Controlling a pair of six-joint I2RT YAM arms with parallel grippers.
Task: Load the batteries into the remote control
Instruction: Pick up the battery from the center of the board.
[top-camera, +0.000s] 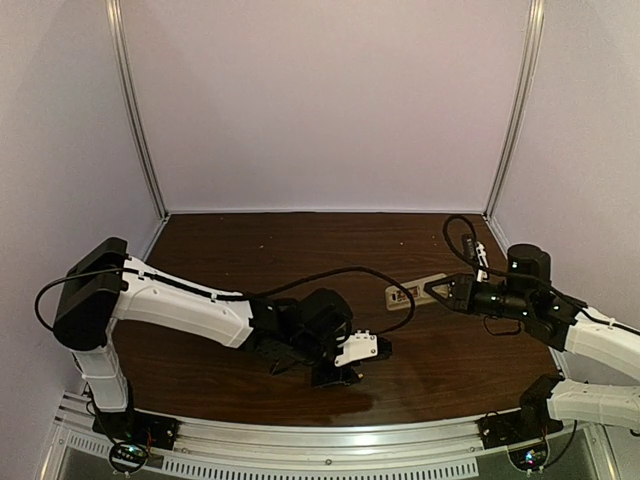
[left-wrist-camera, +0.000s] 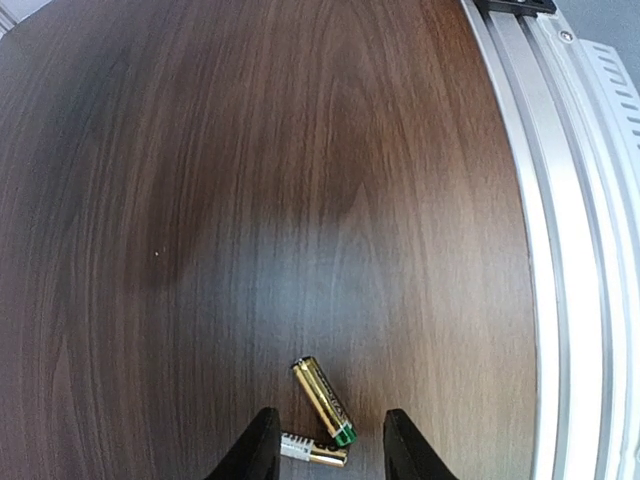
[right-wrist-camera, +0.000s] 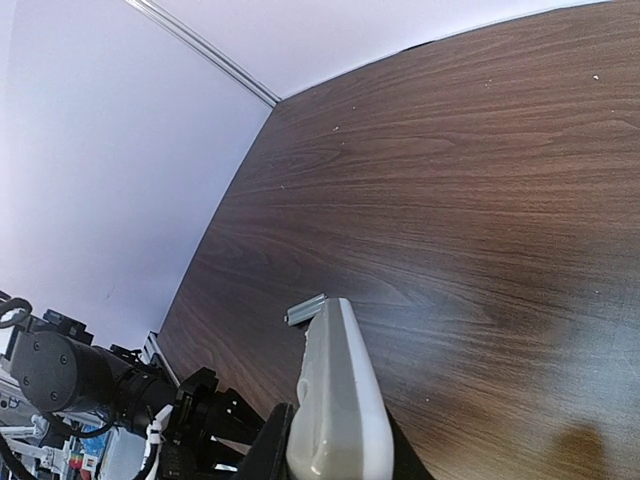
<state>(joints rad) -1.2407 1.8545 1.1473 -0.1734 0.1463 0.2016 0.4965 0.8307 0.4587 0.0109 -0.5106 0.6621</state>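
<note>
1. Batteries (left-wrist-camera: 323, 398): two, lying on the table (left-wrist-camera: 250, 200) close to the rail (left-wrist-camera: 560, 260). They touch in a rough V. One lies slanted, with its green end on the rail side. The other lies crosswise, with its silvery end pointing away from the rail.
2. My left gripper (left-wrist-camera: 333, 452) is down over them with its jaws spread. One finger sits on the rail side of the pair and one on the far side. Neither finger presses metal yet, so nothing is pinched.
3. My right gripper (top-camera: 434, 289) is clamped on the remote control (right-wrist-camera: 335, 395), gripping it by its front and back faces. It sits well apart from the batteries and farther from the rail. It looks lifted off the wood, though I can't be sure.
4. I can't tell whether the battery bay is open. A small grey piece shows at the remote's far tip, but I can't identify it.
5. Handling, batteries: light, stiff, smooth round metal. I expect them to roll, or to squirt out of a skewed pinch.
6. Where to grip: across the middle of the barrel, one battery at a time, with both ends left free for seating. The slanted one looks easier.
7. Risk: because the two touch, closing here may catch both or flick the crosswise one toward the rail.
8. Handling, remote: light, rigid plastic shell. A push on one end could pivot it in my hold.
</note>
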